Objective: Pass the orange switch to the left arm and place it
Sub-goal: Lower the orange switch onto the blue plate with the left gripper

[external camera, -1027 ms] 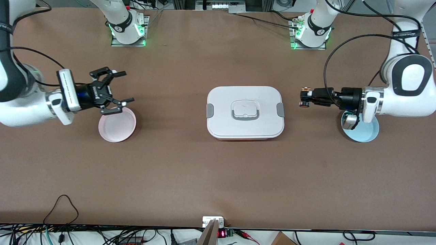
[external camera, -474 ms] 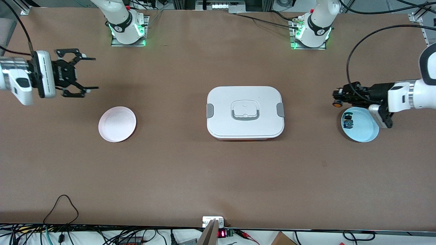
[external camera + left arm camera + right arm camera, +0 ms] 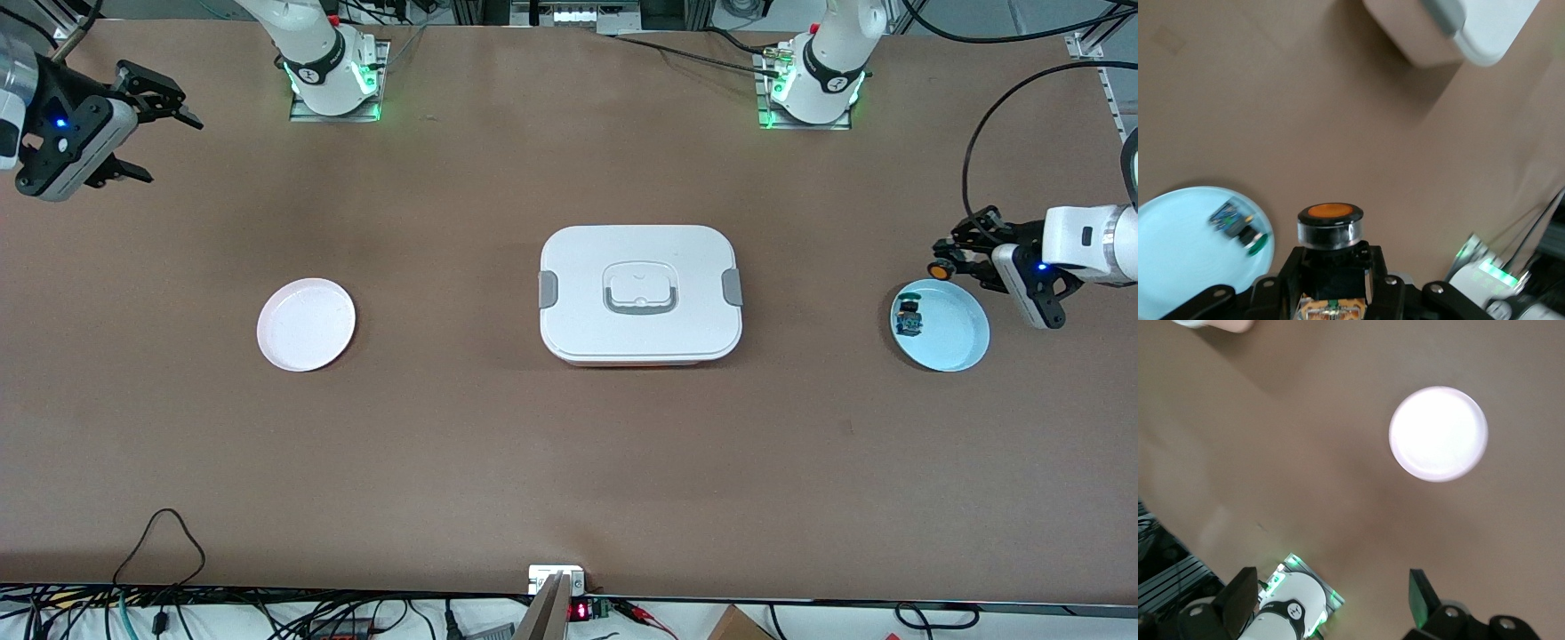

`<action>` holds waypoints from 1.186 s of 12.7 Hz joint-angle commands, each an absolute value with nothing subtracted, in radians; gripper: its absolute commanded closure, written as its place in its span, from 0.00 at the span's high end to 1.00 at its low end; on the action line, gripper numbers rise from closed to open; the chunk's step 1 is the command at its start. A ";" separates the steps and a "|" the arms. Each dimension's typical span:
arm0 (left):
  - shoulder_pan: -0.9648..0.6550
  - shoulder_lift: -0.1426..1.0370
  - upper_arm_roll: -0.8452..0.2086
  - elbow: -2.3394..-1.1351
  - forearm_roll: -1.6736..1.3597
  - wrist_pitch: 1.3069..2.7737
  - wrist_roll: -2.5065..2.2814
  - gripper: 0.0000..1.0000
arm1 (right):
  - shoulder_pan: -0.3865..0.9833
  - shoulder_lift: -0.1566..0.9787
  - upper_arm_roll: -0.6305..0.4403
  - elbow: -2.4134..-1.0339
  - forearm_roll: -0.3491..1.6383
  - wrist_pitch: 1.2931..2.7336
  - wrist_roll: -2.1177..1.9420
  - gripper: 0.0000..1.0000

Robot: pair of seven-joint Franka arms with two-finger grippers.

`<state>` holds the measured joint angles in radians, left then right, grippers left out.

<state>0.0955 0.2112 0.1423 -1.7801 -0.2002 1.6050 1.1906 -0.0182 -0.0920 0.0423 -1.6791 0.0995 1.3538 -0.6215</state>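
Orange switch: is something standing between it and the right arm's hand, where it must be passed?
No. The orange switch, held in the left hand by the blue plate, has nothing standing between it and the open right hand, up over the table's right-arm end.

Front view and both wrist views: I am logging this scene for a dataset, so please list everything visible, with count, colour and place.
Box: one, white with grey latches, mid-table.
Pink plate: one, toward the right arm's end.
Blue plate: one, light blue, toward the left arm's end.
Green-capped switch: one, blue body, on the blue plate.
Orange switch: one, black body with orange cap, held above the table beside the blue plate.
Left end effector: black, shut on the orange switch.
Right end effector: black, open, above the table's corner, waiting.
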 commanded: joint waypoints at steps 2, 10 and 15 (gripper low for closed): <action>0.126 0.244 0.130 -1.778 -0.075 1.731 1.461 0.00 | -0.020 -0.117 0.054 -1.706 0.019 1.365 -0.525 1.00; 0.245 0.417 0.129 -1.779 -0.025 1.943 1.912 0.00 | -0.028 -0.058 0.035 -1.717 -0.002 1.629 -0.104 1.00; 0.259 0.472 0.127 -1.793 -0.026 2.055 2.037 0.00 | -0.003 -0.057 0.045 -1.724 0.018 1.654 -0.041 1.00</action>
<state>0.2425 0.4699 0.1407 -1.7879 -0.0433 2.0272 1.9935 -0.0134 -0.0532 0.0434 -1.7200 0.0064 1.6390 -0.0699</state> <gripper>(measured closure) 0.573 0.000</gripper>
